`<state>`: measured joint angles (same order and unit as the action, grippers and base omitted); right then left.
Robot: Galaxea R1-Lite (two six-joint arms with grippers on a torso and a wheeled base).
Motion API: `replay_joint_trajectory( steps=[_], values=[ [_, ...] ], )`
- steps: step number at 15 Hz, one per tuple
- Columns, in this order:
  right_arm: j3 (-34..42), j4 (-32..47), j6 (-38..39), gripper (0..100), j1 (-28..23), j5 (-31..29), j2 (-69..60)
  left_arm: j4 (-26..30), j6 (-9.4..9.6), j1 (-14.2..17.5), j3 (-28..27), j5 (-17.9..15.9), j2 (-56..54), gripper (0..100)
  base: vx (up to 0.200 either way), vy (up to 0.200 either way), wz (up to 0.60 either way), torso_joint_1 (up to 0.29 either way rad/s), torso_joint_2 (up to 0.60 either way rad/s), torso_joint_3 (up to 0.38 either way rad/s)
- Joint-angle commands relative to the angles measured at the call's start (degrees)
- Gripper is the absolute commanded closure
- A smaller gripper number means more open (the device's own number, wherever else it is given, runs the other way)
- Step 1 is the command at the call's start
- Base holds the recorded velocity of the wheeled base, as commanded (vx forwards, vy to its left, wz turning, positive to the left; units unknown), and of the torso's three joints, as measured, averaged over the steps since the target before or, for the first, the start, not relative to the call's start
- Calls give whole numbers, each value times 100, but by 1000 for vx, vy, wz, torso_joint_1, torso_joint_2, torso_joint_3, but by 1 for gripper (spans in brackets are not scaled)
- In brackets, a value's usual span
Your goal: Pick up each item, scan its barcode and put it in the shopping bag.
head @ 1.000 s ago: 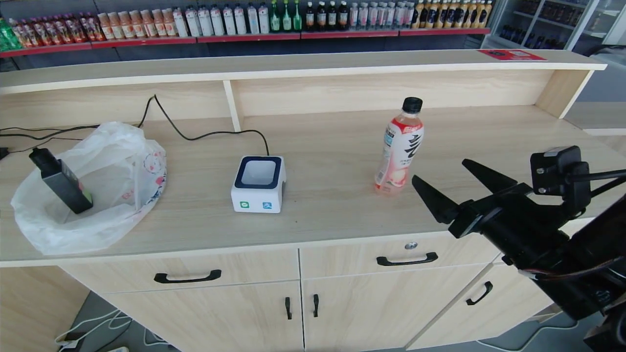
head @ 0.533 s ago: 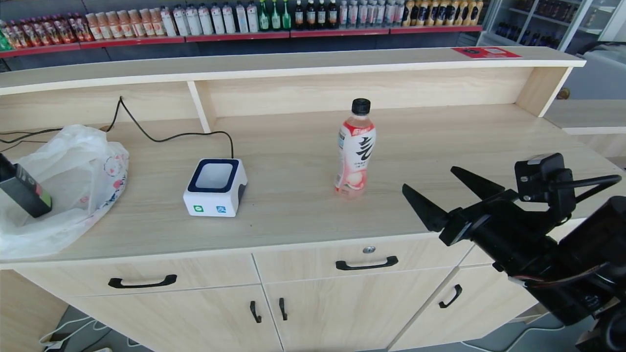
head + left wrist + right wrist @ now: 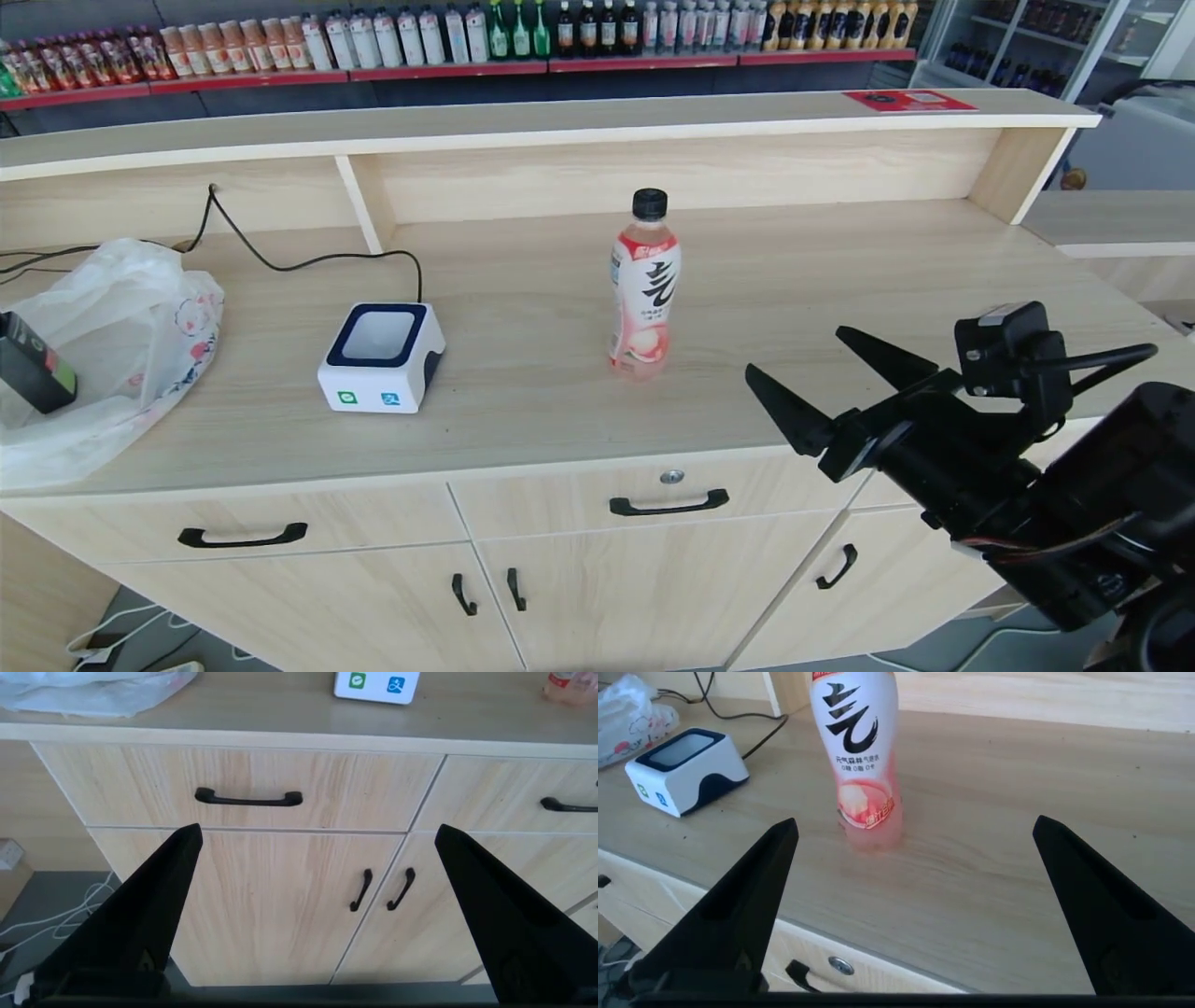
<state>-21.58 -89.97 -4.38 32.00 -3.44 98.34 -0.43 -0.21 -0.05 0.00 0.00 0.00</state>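
Pink drink bottle, black cap, white-red label, upright mid-counter, well apart from scanner at its 9 o'clock, shopping bag farther that way. Right gripper at bottle's 4 o'clock by front edge, fingers spread wide, open wood btw them. Left gripper low before cupboard doors, fingers wide too

This is a small shop, seen from the staff side of its checkout counter; a long red-edged shelf at the back carries a row of bottled drinks, and a glass-fronted cabinet stands at the far right. On the pale wood counter sit a corded barcode scanner and a plastic shopping bag; drawers and cupboard doors run beneath.
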Motion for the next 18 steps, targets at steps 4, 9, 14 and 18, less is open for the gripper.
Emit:
replay_joint_trajectory(
  steps=[4, 9, 14, 18],
  values=[
    [-92, -3, -11, 0, 166, 1, 177, -1, -6, 5, 0, 0, 9, 0, 0, 0, 300, 0, 2, -2],
    [-690, -3, -19, 0, 157, 1, 607, -1, 3, 5, 0, 0, 9, 0, 0, 0, 0, 0, 0, 0],
    [-1305, -3, -19, 0, 43, -17, 1302, -1, 12, 5, 0, 0, 9, 0, 0, 0, 0, 0, 0, 0],
    [-1780, -3, -19, 0, -247, -25, 1741, -1, 12, -4, 0, 0, 9, 0, 0, 0, 0, 0, 0, 0]
  ],
)
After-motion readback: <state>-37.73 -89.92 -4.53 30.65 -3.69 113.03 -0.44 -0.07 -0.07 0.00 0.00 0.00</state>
